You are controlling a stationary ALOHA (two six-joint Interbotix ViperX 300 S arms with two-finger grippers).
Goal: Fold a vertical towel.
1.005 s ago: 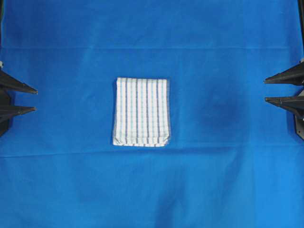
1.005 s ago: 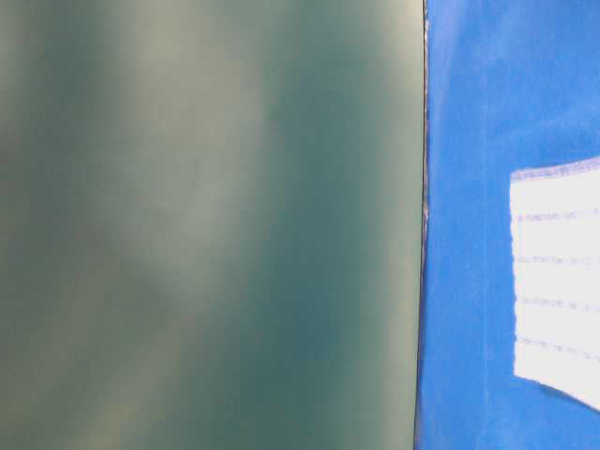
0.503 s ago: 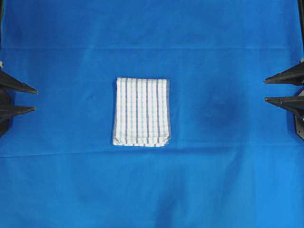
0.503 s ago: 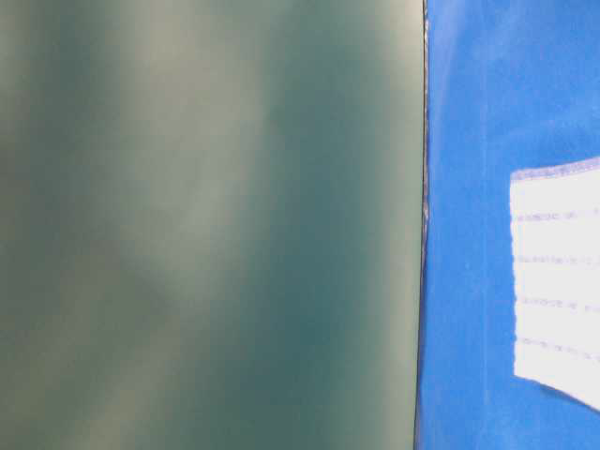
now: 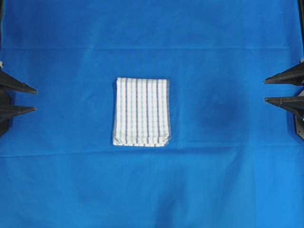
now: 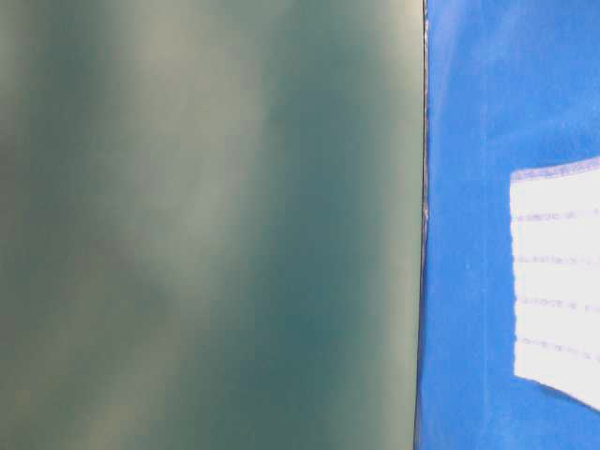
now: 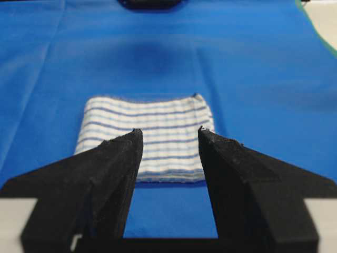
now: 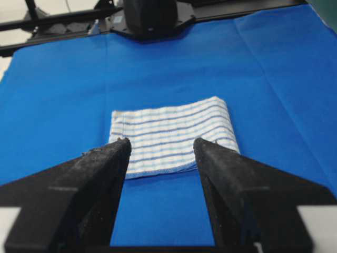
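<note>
The towel (image 5: 141,112) is lying flat in the middle of the blue sheet (image 5: 223,42), which is covering the table. It is already folded into a compact rectangle, with its long side running from the far edge toward the near edge in the overhead view. Its thin light-blue and dark-blue stripes are running along this long side. At the near end the layered edges are showing, one a little over the other. Faint creases are crossing the blue sheet above and below the towel.

The left claw (image 5: 34,99) is waiting at the left border of the overhead view, well apart from the towel. Its two black pointed fingers (image 5: 19,87) are standing apart and nothing is between them. In the left wrist view, the left claw (image 7: 167,134) is pointing toward the towel (image 7: 147,118), and the cloth is showing through the gap.

The right claw (image 5: 267,90) is waiting at the right border, also well apart from the towel. Its fingers are spread and are holding nothing. In the right wrist view, the right claw (image 8: 160,142) is framing the towel (image 8: 171,132) in the same way.

In the table-level view, a blurred grey-green surface (image 6: 206,225) is filling most of the picture, and only one end of the towel (image 6: 558,281) is showing at the right edge, on the sheet.
</note>
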